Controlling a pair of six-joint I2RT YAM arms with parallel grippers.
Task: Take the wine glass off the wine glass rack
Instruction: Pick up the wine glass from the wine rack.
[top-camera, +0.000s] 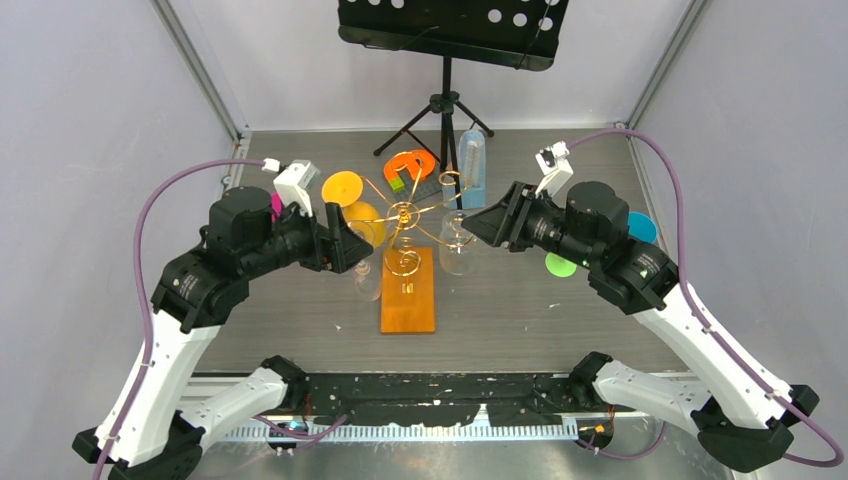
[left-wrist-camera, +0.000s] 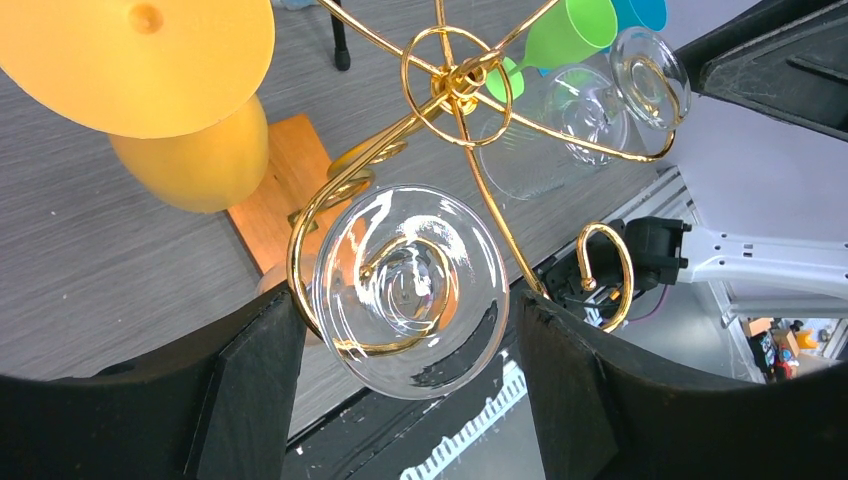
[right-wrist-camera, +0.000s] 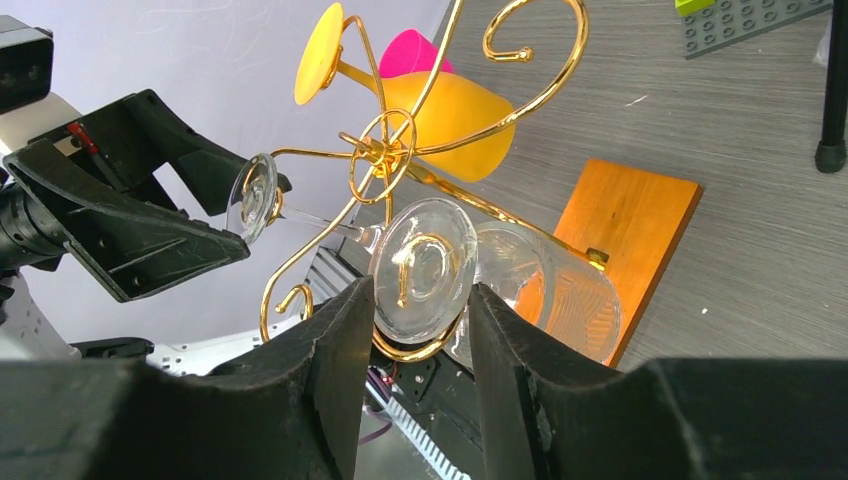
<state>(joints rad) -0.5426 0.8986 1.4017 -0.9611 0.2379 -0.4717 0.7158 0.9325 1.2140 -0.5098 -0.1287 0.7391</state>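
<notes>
The wine glass rack (top-camera: 408, 300) is a gold wire tree on an orange wooden base at the table's middle. Two clear wine glasses and a yellow one (top-camera: 360, 215) hang upside down on it. My right gripper (top-camera: 478, 226) is part open around the foot of the right clear wine glass (right-wrist-camera: 425, 265). Its fingers (right-wrist-camera: 345, 350) touch the foot's edges, and the gold scroll still circles the stem. My left gripper (left-wrist-camera: 410, 385) is closed on the foot of the left clear wine glass (left-wrist-camera: 415, 290).
A black tripod music stand (top-camera: 447, 100) stands behind the rack, with a clear bottle (top-camera: 472, 165) and orange pieces (top-camera: 410, 165) at its feet. Green (top-camera: 560, 264), blue (top-camera: 642, 227) and pink (top-camera: 275, 205) cups lie beside the arms.
</notes>
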